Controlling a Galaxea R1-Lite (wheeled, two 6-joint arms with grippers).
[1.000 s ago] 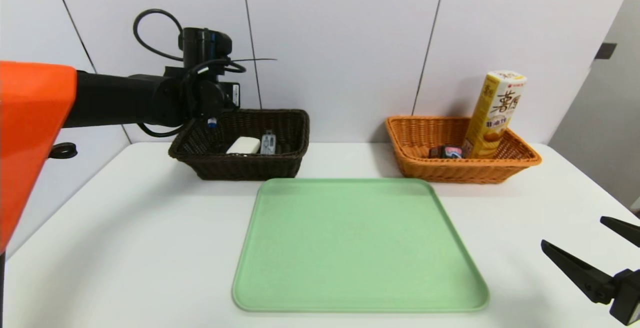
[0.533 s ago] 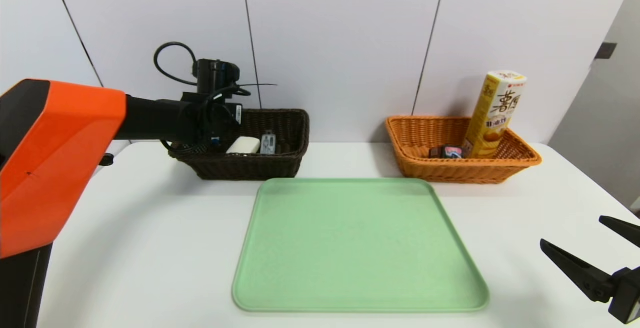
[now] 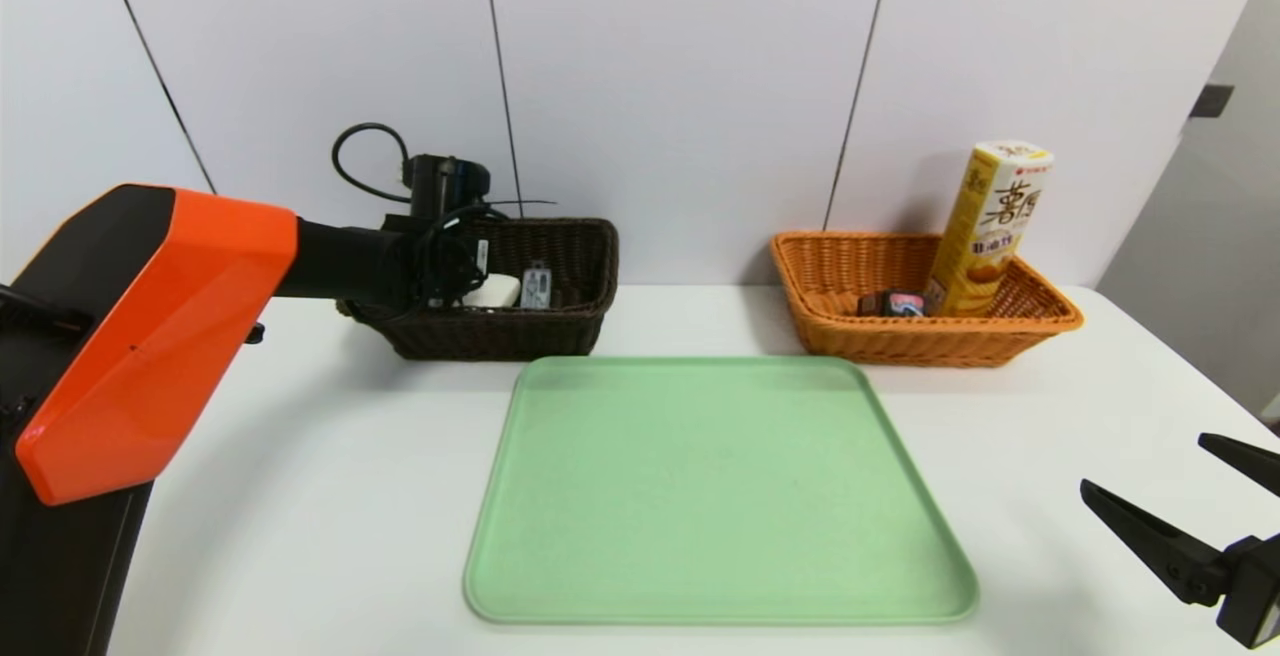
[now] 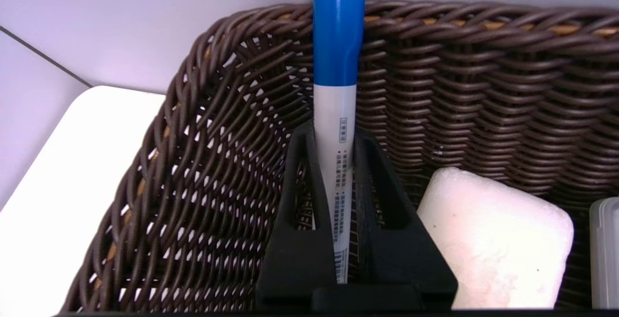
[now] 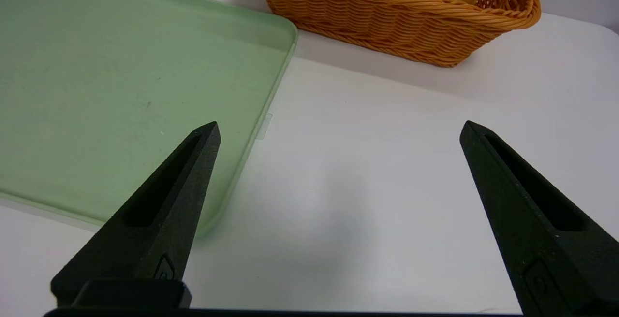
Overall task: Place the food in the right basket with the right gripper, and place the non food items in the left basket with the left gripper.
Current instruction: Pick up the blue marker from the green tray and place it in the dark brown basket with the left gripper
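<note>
The marker (image 4: 334, 128) was hidden in the head view. In the left wrist view, it was seen pinched by the left gripper (image 4: 333, 148) over the dark brown basket (image 3: 500, 336). The right gripper (image 5: 341, 128), partly cut off in the head view, was spread above the tabletop (image 5: 367, 201). The yellow carton (image 3: 985, 236) was held in the orange basket (image 3: 920, 341).

The marker (image 4: 336, 138) is white with a blue cap and small dark print. The left basket (image 3: 490, 334) is dark brown weave, the right one (image 3: 920, 344) orange-tan weave. The carton (image 3: 985, 236) is yellow and white with dark characters; the packet (image 3: 893, 304) is black and pink. The tray (image 3: 715, 496) is pale green, the surface (image 3: 300, 516) white.
</note>
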